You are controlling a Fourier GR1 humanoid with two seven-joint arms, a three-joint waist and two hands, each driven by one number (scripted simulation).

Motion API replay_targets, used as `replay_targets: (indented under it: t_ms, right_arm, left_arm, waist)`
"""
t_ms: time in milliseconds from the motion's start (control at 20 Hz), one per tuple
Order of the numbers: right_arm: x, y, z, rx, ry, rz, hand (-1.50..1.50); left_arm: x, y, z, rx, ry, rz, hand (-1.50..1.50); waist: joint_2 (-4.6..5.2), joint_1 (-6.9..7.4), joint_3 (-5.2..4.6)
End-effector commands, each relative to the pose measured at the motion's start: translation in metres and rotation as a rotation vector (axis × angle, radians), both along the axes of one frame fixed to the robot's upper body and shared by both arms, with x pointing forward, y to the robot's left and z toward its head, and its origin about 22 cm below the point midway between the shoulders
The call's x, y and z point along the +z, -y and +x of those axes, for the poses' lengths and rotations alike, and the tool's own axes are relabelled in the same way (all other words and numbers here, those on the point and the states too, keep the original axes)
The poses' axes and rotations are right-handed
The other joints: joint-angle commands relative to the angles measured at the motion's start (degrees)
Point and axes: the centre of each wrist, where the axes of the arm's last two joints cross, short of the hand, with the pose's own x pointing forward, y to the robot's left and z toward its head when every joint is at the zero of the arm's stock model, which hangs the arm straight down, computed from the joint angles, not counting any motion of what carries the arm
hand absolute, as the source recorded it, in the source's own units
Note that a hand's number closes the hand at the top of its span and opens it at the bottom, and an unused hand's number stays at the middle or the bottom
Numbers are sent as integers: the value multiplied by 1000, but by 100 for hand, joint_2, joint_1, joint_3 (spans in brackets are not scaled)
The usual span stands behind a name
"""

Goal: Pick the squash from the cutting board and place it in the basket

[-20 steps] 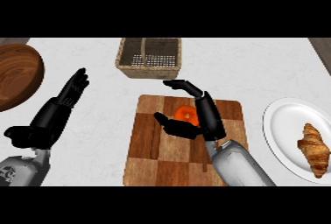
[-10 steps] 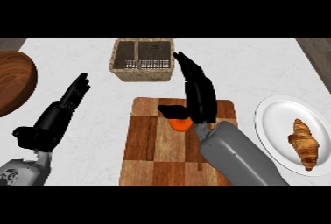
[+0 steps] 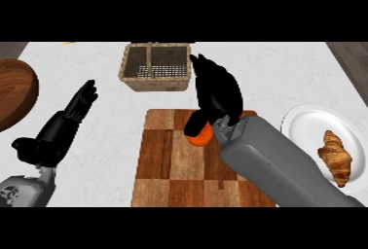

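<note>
Squash not yet gripped, right hand higher

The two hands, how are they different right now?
The right hand is over the orange squash on the cutting board; neither hand holds anything. The right is over the board, the left is open beside it over the counter. Both are black.

Right forearm angles up from the lower right, its hand tipped forward, fingers curled, thumb tucked under; left hand rests at the left edge, fingers straight and pointing up, forearm entering bottom-left.
</note>
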Motion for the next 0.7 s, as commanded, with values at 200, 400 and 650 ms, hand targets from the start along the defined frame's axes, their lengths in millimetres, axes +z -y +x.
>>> replay_targets:
  t_ms: [200,400,650]
  right_arm:
    - [90,5,-44,12,-155,-64,-150]
    - [84,28,-59,-20,-180,-40,-150]
    - [89,33,-83,-21,-138,-39,-150]
  left_arm:
    - [1,1,-2,-14,5,6,0]
    - [-11,6,-1,-11,7,-12,0]
    - [13,-1,9,-11,8,-3,0]
  waist:
    - [46,41,24]
    - [86,19,23]
    - [83,42,23]
